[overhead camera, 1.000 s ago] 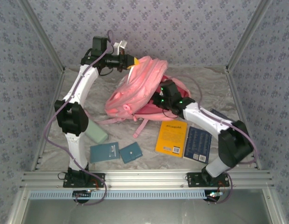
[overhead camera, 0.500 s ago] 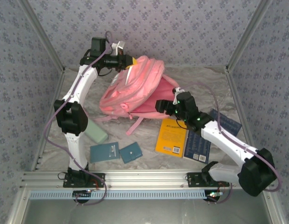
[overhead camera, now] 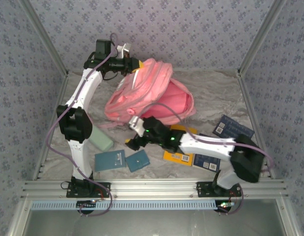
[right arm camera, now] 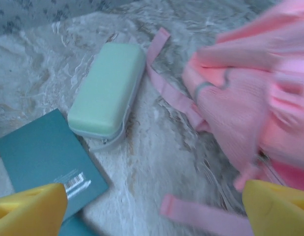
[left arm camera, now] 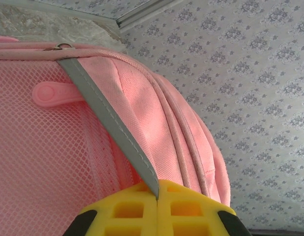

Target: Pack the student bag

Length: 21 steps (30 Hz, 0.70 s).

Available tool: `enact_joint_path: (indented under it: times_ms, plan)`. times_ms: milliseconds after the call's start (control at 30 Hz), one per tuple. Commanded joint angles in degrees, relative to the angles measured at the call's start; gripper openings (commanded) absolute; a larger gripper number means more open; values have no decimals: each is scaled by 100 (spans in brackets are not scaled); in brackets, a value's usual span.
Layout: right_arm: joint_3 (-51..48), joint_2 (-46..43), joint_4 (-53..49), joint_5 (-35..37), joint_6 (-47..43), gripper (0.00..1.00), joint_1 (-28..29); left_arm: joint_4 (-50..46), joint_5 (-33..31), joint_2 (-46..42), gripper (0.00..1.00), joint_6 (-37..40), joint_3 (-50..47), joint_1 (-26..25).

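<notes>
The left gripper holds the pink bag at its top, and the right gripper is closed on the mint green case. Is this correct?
No: the right gripper is open and apart from the mint green case, as the right wrist view shows. The rest holds.

The bag (overhead camera: 142,93) is matt woven pink cloth with an open mesh panel (left arm camera: 39,162), the mint case (right arm camera: 107,86) looks like smooth matt plastic, the teal notebook (right arm camera: 43,157) smooth paper, the table cover (right arm camera: 156,142) crinkled and faintly shiny, the frame (overhead camera: 156,188) brushed metal.
</notes>
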Motion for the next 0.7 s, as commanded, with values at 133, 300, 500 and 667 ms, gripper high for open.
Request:
enact_joint_path:
  times_ms: [133,300,500,667]
  plan:
    - [1759,1925,308,-560,-282,97,330,576,165,-538,0,-293,96,330]
    - [2580,2832,146,-949,30,100,399,525,133,-527,0,-305,98,480]
    - [3470,3600,-444,-1102,234,100,396,528,120,-372,0,-356,159,507]
    - [4388,4207,-1303,-852,184,100,373,552,119,-325,0,-380,142,499]
